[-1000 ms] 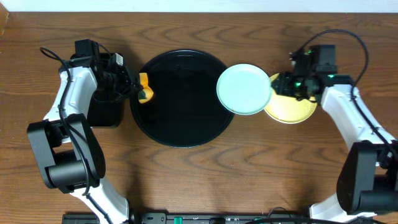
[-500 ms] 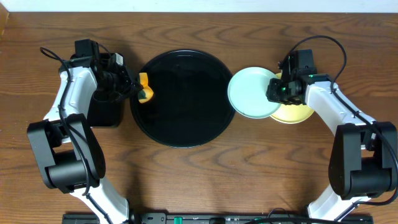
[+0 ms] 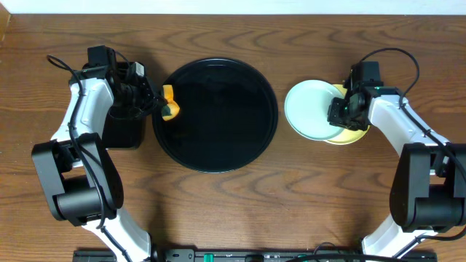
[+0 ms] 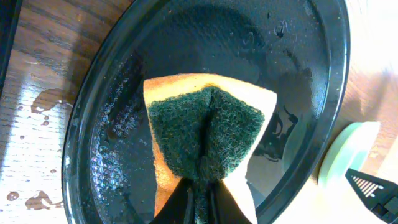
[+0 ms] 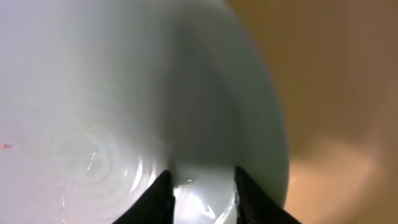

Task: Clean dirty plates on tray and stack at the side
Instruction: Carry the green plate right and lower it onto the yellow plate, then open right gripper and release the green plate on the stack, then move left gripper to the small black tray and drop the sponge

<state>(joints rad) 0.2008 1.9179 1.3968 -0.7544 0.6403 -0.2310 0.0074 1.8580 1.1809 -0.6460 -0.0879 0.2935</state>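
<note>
Right gripper [image 3: 344, 110] has its parted fingers just inside the right rim of the blue-green plate [image 3: 309, 109]. The plate lies face up, overlapping the left part of the yellow plate [image 3: 354, 135], on the worktop's right half, just beside the tray [image 3: 218, 127]. Left gripper [image 4: 200, 198] is clamped on a folded sponge [image 4: 208, 134] over the tray's left rim.

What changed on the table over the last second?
The right gripper carried the pale blue-green plate rightward, off the rim of the black tray and over the yellow plate. The left gripper stayed put, clamping the sponge at the tray's left edge.
</note>
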